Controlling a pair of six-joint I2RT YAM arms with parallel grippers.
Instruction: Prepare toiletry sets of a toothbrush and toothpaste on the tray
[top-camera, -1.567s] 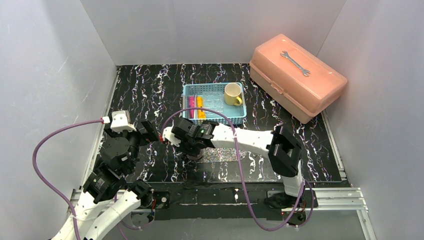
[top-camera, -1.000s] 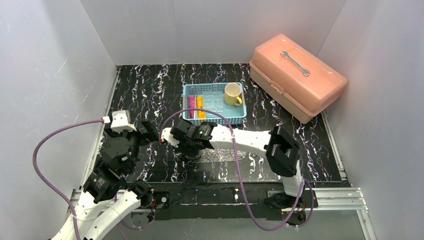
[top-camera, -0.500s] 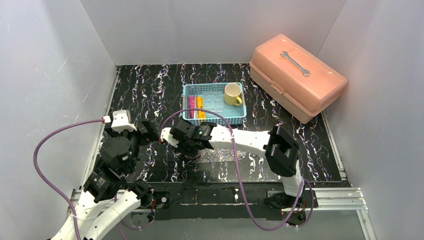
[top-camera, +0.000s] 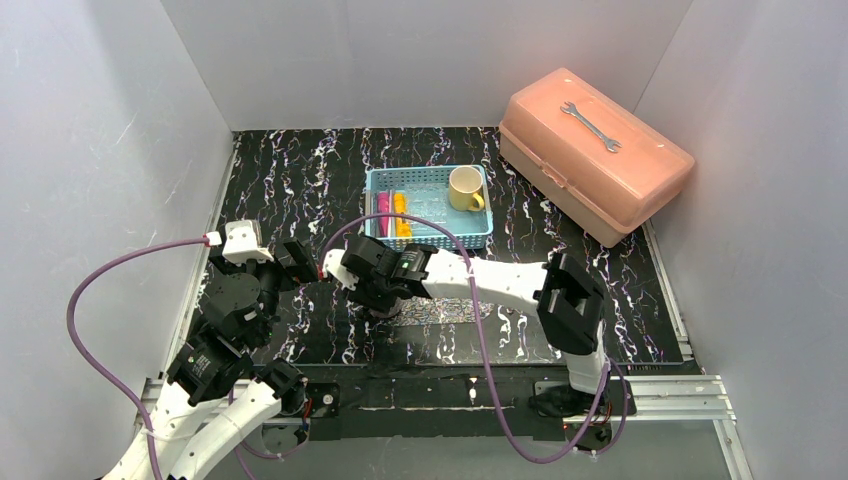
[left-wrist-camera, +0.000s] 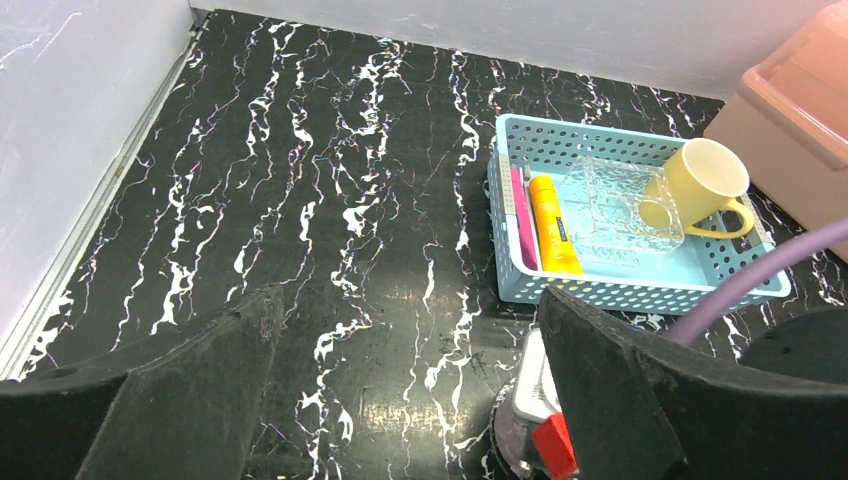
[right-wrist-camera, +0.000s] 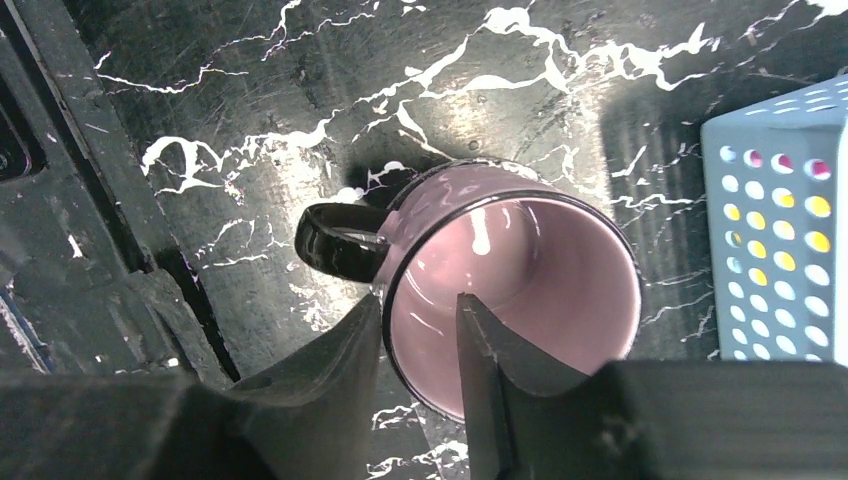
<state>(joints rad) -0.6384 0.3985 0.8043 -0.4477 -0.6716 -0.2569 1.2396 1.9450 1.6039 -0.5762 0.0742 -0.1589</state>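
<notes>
The yellow tube (left-wrist-camera: 555, 225) and pink tube (left-wrist-camera: 520, 215) lie in the blue basket's (left-wrist-camera: 640, 290) left side, long axes toward the tabletop's far edge. Only the right wrist view shows the right gripper (right-wrist-camera: 420, 305) parted astride the purple cup's (right-wrist-camera: 520, 290) rim; the left gripper (left-wrist-camera: 410, 300) gapes.

The top camera sat high above and behind both arm bases. It looked down and forward over the whole black, white-veined tabletop (top-camera: 300, 160), far enough back to take in the side walls and the salmon-pink plastic toolbox (top-camera: 590, 160). The left wrist camera looked forward and down at a slant between the black fingers (left-wrist-camera: 150, 400) of the left gripper (left-wrist-camera: 410, 305). From middle range it saw the light-blue perforated plastic basket (left-wrist-camera: 620, 295), which the overhead view shared. The right wrist camera faced straight down, very close over a pink mug with a black handle (right-wrist-camera: 520, 260), and caught only the basket's corner at its right edge.
</notes>
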